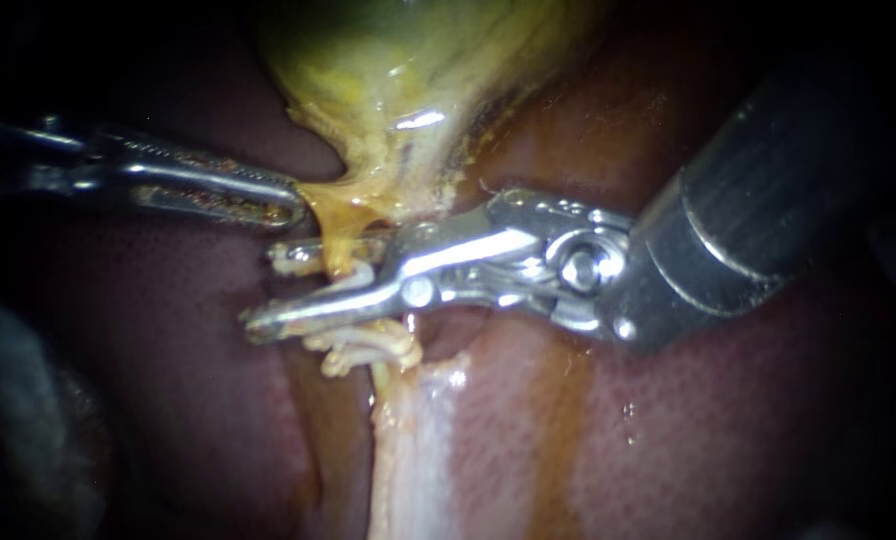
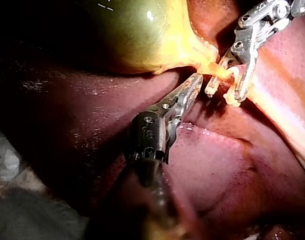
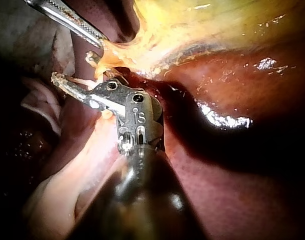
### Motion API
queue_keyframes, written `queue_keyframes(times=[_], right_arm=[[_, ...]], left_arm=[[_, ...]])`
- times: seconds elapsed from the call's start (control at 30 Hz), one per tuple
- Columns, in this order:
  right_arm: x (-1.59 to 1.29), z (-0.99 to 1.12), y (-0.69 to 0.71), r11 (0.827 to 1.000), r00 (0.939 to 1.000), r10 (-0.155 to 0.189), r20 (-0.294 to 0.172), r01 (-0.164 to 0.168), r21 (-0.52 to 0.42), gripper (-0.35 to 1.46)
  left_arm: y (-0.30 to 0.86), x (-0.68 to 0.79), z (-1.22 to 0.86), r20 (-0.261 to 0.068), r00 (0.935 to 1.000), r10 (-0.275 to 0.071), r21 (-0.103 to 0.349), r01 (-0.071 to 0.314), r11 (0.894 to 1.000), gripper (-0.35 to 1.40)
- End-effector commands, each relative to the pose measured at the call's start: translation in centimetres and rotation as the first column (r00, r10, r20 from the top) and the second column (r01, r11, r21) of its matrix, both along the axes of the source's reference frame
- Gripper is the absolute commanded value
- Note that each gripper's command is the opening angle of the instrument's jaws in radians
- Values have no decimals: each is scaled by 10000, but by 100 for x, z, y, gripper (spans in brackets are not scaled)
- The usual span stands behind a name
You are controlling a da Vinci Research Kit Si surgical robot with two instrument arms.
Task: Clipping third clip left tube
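The yellow-green gallbladder (image 1: 408, 60) narrows into an orange tube (image 1: 340, 250) that runs down onto a pale strand (image 1: 408, 450). My right instrument (image 1: 268, 290) comes in from the right. Its jaws stand open astride the tube, one on each side, with whitish clip material showing along them. A whitish clip (image 1: 368, 345) sits on the tube just below the lower jaw. My left instrument (image 1: 293, 195) is shut on the gallbladder's neck, beside the tube. In the left wrist view my left instrument (image 2: 195, 80) meets that tissue, with the right instrument (image 2: 221, 97) just beyond it.
Dark red liver (image 1: 718, 420) lies under and around everything. The right instrument's thick shaft (image 1: 768, 190) fills the upper right. In the right wrist view, wet glistening liver (image 3: 227, 120) lies beside the right instrument's shaft, and the gallbladder (image 3: 217, 25) lies ahead of its jaws.
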State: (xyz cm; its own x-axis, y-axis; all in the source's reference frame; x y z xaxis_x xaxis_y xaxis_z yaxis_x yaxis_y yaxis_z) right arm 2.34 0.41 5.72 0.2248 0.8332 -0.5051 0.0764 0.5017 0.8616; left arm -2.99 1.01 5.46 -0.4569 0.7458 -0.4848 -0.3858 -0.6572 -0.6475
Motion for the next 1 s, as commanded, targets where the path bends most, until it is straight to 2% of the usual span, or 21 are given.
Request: queue_keyframes(times=[0.03, 0.23, 0.67, 1.0], right_arm=[[-2, -2, 4, 10000, 10000, 5, -16, -5, -79, 49], [-4, -21, 17, 9998, 9989, 196, -430, -193, 88, 49], [-5, -50, 22, 9989, 9961, 382, -799, -359, 305, 47], [-10, -49, 22, 9990, 9960, 363, -811, -339, 307, 34]], left_arm=[[0, 0, 0, -1, 10000, -1, 0, 1, 10000, -35], [0, 0, 0, -1, 10000, -1, 0, 1, 10000, -35], [0, 0, 1, 0, 10000, 1, -1, -1, 10000, -35], [-1, 0, 2, -4, 10000, -2, -11, 2, 10000, -35]])
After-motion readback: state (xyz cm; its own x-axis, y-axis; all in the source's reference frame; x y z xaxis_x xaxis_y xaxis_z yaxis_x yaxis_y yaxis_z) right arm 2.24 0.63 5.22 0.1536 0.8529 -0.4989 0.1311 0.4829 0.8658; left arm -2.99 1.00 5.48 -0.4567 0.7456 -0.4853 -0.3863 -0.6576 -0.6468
